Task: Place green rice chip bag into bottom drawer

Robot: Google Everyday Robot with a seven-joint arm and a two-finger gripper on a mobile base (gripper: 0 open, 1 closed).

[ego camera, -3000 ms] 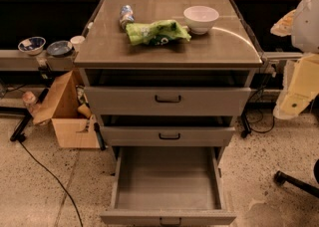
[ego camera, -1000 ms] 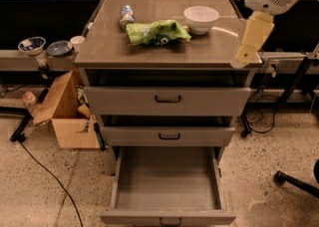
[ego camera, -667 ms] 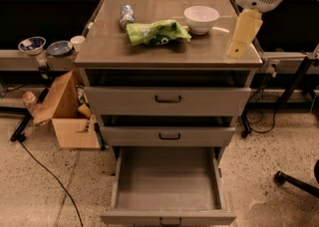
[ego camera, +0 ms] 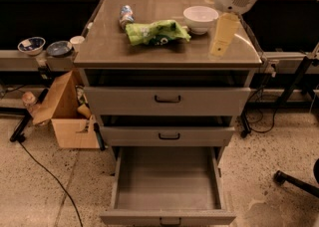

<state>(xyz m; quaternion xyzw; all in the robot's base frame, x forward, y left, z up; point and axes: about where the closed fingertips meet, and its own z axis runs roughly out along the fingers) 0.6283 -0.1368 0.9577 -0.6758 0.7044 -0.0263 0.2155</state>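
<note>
The green rice chip bag (ego camera: pixel 157 32) lies crumpled on the cabinet top (ego camera: pixel 149 56), between a small printed can (ego camera: pixel 125 16) and a white bowl (ego camera: pixel 200 18). My gripper (ego camera: pixel 219 49) hangs from the white arm at the upper right. It points down over the right part of the cabinet top, just right of the bowl and about a bag's width from the bag. The bottom drawer (ego camera: pixel 167 178) is pulled fully out below, and its flat grey tray holds nothing.
Two shallower drawers (ego camera: pixel 167 99) above are slightly open. An open cardboard box (ego camera: pixel 65 111) stands on the floor at the left, with bowls (ego camera: pixel 31 45) on a low shelf above it. A cable runs across the floor, and a chair base (ego camera: pixel 299 181) sits at the right.
My arm has swung in from the right edge of view and moved left over the cabinet top, toward the bowl. The bag, bowl and drawers have not moved.
</note>
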